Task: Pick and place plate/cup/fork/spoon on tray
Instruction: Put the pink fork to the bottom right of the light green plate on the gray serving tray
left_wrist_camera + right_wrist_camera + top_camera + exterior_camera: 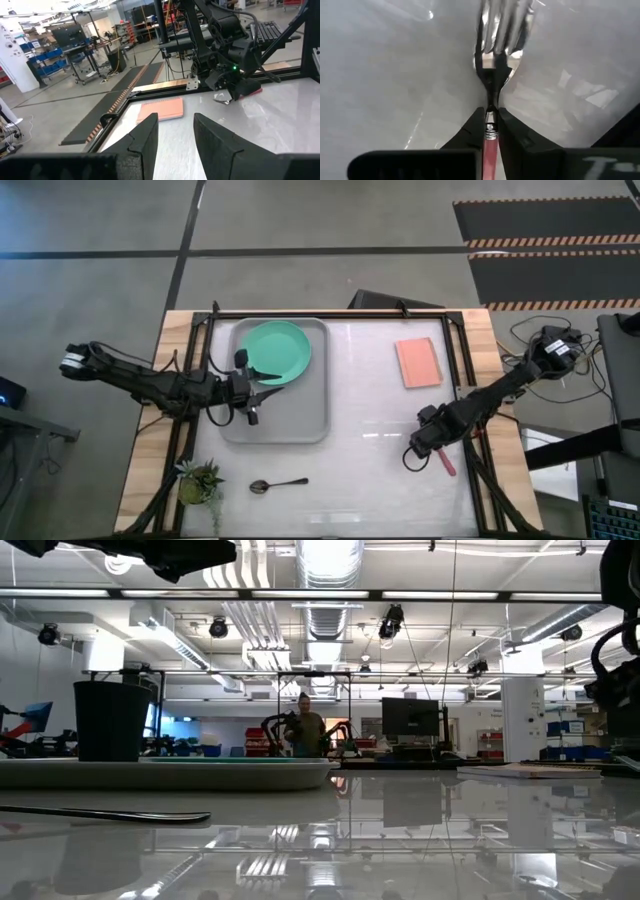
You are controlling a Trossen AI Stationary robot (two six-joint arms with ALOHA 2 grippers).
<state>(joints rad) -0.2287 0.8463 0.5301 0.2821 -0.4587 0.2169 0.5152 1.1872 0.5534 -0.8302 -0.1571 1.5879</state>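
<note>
From above I see my left gripper over the tray, beside the plate. Left wrist: its jaws gape, empty. Right wrist: jaws pinch the fork on the tabletop.

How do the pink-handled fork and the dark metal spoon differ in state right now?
The pink-handled silver fork is clamped at its neck by the right gripper; the dark metal spoon lies ungripped on the table near the small plant. The fork's handle is pink, the spoon's is metal. Neither is on the light-grey tray yet.
</note>
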